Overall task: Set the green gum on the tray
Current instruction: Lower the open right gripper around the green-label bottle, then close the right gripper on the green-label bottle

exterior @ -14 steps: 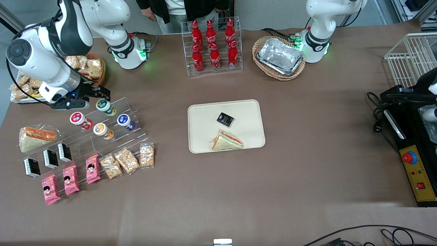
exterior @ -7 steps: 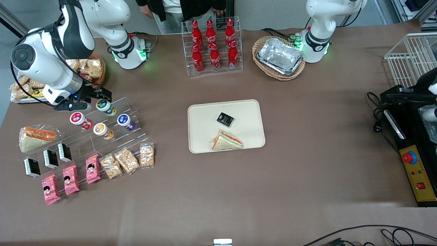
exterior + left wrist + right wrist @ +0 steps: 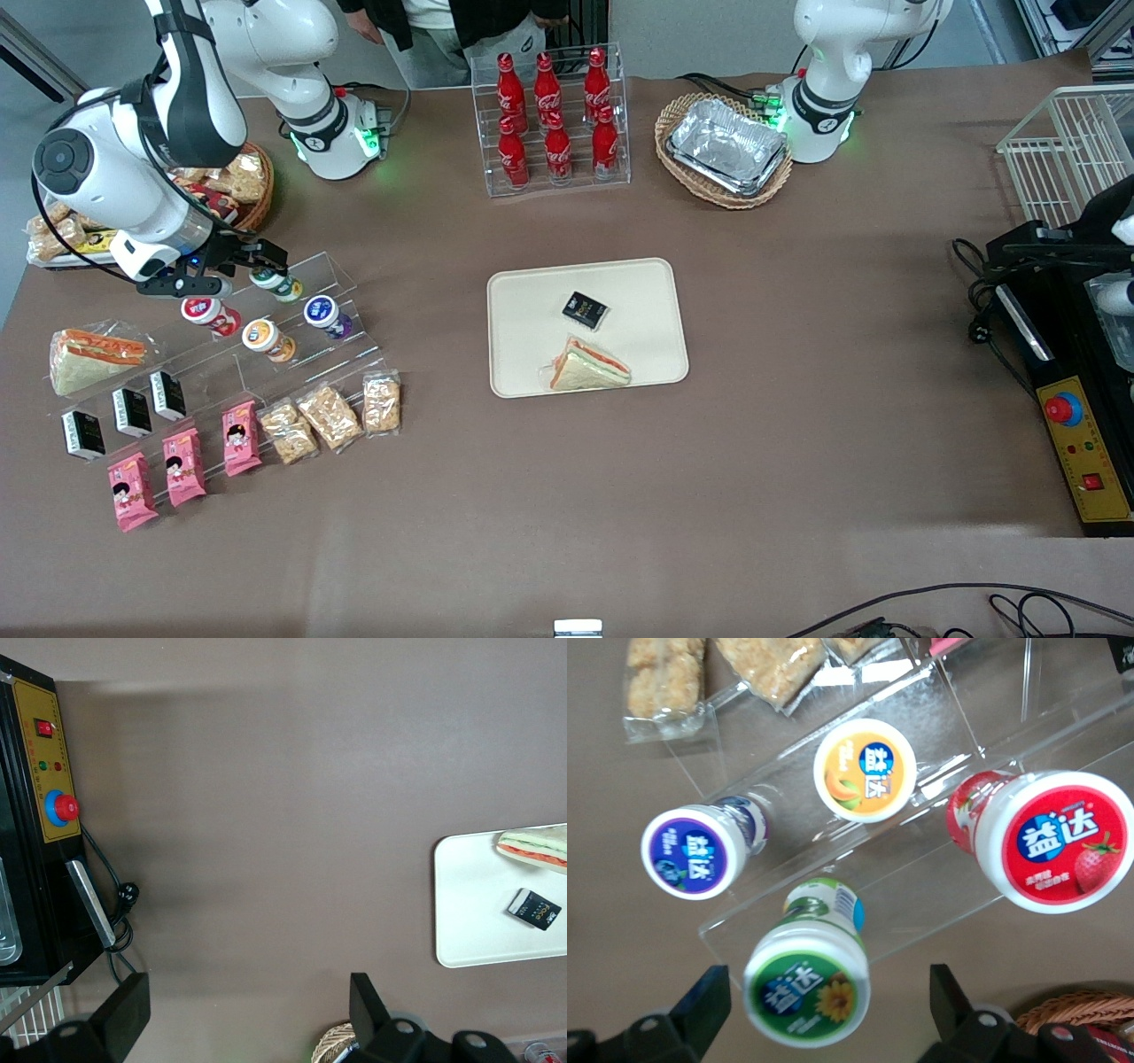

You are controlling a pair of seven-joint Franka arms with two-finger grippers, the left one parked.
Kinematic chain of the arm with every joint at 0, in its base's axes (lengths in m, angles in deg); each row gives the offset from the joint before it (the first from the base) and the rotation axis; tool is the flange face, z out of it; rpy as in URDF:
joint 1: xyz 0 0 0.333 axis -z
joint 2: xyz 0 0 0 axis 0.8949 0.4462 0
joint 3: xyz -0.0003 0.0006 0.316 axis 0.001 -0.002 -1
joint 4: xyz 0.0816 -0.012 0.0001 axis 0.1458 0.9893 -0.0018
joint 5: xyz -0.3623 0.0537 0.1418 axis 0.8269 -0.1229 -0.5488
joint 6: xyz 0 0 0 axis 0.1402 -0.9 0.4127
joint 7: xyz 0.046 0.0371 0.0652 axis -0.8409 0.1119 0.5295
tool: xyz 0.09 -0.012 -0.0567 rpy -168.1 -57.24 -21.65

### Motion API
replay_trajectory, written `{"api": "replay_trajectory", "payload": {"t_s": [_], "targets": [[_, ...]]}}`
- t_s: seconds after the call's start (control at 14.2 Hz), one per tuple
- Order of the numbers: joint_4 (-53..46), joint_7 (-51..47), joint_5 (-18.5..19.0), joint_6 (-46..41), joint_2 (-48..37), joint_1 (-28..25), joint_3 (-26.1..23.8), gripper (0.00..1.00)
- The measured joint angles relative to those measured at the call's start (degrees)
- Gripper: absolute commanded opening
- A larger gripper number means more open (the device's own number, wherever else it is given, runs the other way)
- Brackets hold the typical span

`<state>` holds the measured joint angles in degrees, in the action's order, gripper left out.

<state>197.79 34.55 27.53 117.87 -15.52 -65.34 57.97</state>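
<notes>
Below the spread fingers of the right arm's gripper (image 3: 819, 1001) stands the green gum (image 3: 808, 979), its green-rimmed lid facing the wrist camera; both fingers (image 3: 702, 1001) are apart from the canister's sides, so the jaws are wide and hold nothing. From the front view the gripper (image 3: 251, 264) sits just above the green gum (image 3: 274, 281) on the upper step of a clear acrylic stand (image 3: 341, 276). Just beside the jaws, on the same step, rests a red-lidded canister (image 3: 1045, 840). One step down from the jaws stand an orange-lidded canister (image 3: 865, 770) and a purple-lidded canister (image 3: 694, 850), each apart from its neighbours. Nearer the front camera than the jaws lie packets of snack bars (image 3: 328, 416) and pink packets (image 3: 184, 466). Well away from the jaws, toward the middle of the table, lies the tray (image 3: 527, 301), bearing a wrapped sandwich (image 3: 588, 364) and a small black packet (image 3: 584, 309); the two do not touch.
</notes>
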Motion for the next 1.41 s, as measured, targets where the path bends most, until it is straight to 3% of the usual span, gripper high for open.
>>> {"api": "replay_trajectory", "payload": {"t_s": [0.77, 1.12, 1.41], "targets": [[0.98, -2.47, -0.84, 3.04, 1.01, 0.08, -0.08, 0.99], [0.98, -3.47, -0.86, 3.55, 1.59, -0.17, -0.3, 0.76], [0.98, -4.2, -0.88, 3.57, 1.59, -0.17, -0.42, 0.69]]}}
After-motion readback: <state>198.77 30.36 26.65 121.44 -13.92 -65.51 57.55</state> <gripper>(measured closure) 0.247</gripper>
